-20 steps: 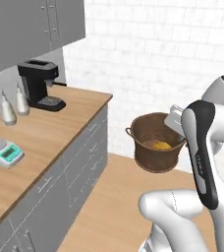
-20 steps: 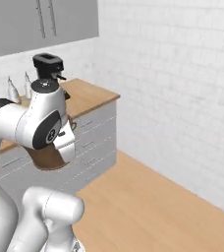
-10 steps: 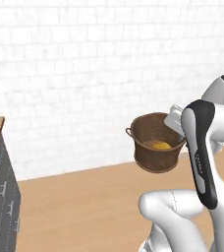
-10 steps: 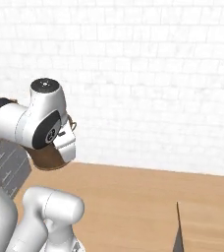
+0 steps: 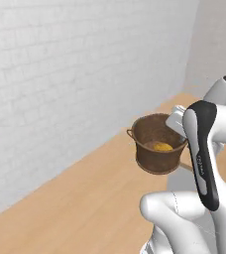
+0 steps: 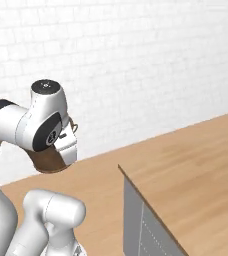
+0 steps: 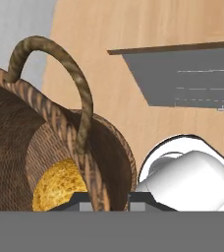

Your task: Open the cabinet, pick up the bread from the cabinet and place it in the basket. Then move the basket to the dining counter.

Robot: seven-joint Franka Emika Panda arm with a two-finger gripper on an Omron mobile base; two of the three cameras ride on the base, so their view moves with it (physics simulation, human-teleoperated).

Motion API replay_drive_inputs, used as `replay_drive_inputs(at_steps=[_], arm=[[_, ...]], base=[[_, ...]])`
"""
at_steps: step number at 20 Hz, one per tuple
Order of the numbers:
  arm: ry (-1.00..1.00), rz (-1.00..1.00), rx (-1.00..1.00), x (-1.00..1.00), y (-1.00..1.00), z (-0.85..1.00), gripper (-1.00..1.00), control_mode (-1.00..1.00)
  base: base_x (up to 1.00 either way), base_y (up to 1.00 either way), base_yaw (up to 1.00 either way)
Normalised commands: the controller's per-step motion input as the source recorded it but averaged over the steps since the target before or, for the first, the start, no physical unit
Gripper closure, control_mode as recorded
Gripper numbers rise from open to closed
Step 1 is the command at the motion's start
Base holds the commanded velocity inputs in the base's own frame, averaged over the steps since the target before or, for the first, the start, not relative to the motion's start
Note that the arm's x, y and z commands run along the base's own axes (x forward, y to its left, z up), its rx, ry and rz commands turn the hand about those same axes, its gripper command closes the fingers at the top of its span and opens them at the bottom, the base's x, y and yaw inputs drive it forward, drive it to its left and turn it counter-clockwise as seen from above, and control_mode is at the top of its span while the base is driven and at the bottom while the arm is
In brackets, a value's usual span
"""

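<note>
The round brown woven basket point(image 5: 157, 149) hangs in the air in front of my arm, above the wood floor. My gripper point(image 7: 109, 199) is shut on its rim just below one loop handle point(image 7: 79, 93). The golden bread point(image 5: 162, 147) lies at the bottom of the basket point(image 7: 30, 147), and the hand view shows the bread point(image 7: 60, 186) too. In the right base view the basket point(image 6: 46, 161) peeks out from behind my arm. The dining counter point(image 6: 191, 165), light wood on top with pale grey sides, stands to the right, its corner near my base.
A white brick wall point(image 5: 60, 74) runs behind the basket, with open wood floor point(image 5: 85, 198) below it. In the hand view the counter's grey side point(image 7: 182, 74) lies beyond the basket.
The base has turned: the kitchen counter with the coffee machine has slid out of view and the dining counter has come in. The basket stays held in the same place against the arm.
</note>
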Motion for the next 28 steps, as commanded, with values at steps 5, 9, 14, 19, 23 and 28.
replay_drive_inputs(at_steps=[5, 9, 14, 19, 23, 28], arm=[[0.00, 0.00, 0.00, 0.00, 0.00, 0.00, 1.00, 1.00], [0.00, 0.00, 0.00, 0.00, 0.00, 0.00, 1.00, 1.00], [0.00, 0.00, 0.00, 0.00, 0.00, 0.00, 1.00, 1.00], [0.00, 0.00, 0.00, 0.00, 0.00, 0.00, 1.00, 1.00], [0.00, 0.00, 0.00, 0.00, 0.00, 0.00, 1.00, 1.00], [0.00, 0.00, 0.00, 0.00, 0.00, 0.00, 1.00, 1.00]], base=[[-0.19, -0.02, -0.90], [-0.10, -0.01, -0.89], [0.00, 0.00, -0.67], [0.00, 0.00, -0.50], [0.28, 0.45, -0.24], [0.05, 0.69, -0.01]])
